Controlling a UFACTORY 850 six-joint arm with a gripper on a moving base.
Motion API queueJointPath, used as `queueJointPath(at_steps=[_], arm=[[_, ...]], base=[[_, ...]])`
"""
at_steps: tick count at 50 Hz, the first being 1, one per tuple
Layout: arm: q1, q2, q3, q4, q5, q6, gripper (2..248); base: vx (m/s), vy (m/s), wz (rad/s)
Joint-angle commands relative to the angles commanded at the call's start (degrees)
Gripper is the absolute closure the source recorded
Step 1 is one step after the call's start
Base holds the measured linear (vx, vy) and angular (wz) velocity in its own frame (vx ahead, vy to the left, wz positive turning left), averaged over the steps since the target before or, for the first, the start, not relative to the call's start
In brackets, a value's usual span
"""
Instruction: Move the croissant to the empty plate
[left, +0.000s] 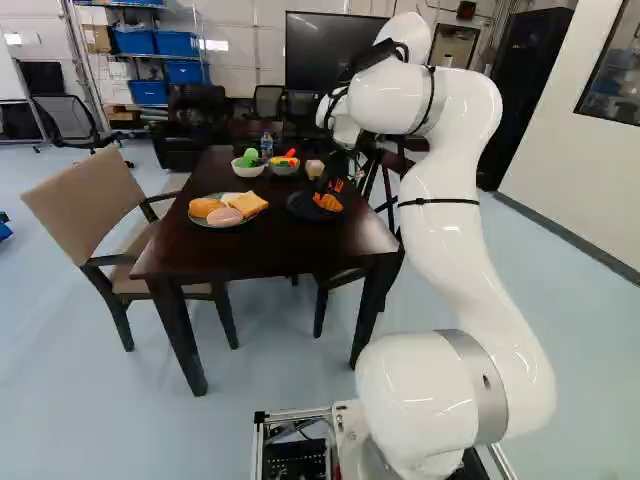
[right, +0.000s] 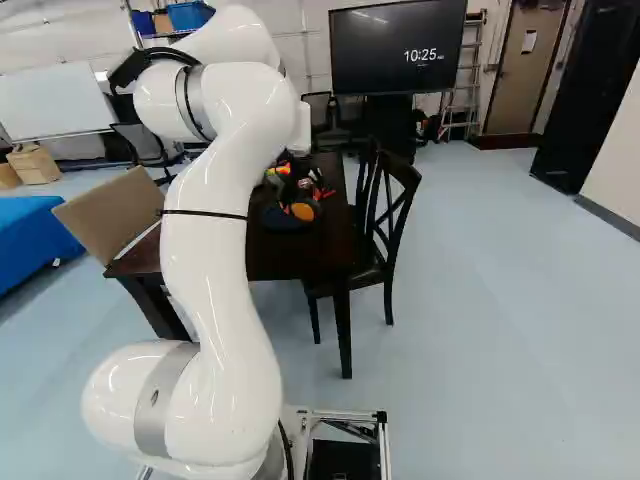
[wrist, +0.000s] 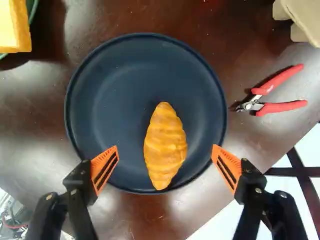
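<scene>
Over the dark plate (left: 297, 205) at the right of the table in the left base view hangs my gripper (left: 331, 186). In the wrist view my gripper (wrist: 165, 152) is open, its orange pads standing wide on either side of the croissant (wrist: 165, 145), touching neither side. The golden-brown croissant lies on the dark blue plate (wrist: 110, 95), off its centre on the gripper's side. The plate holds nothing else. Its far rim and both sides show in the wrist view.
Red-handled cutters (wrist: 270, 102) lie beside the dark plate. Another plate (left: 207, 222) holds bread-like foods. Farther back stand a white bowl (left: 248, 170), a second bowl (left: 284, 168) and a bottle (left: 266, 145). Chairs (left: 98, 205) (right: 385, 220) flank the table (left: 240, 258).
</scene>
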Motion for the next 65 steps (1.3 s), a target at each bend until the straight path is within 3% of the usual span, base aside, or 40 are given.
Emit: queueJointPath(at_steps=[27, 65], arm=[[0.01, 3.44, 0.56, 0.04, -0.75, 0.00, 3], [0.06, 4.82, -4.22, 0.04, -4.55, 0.00, 3]], base=[[0.000, 0.000, 0.000], [0.000, 0.000, 0.000]])
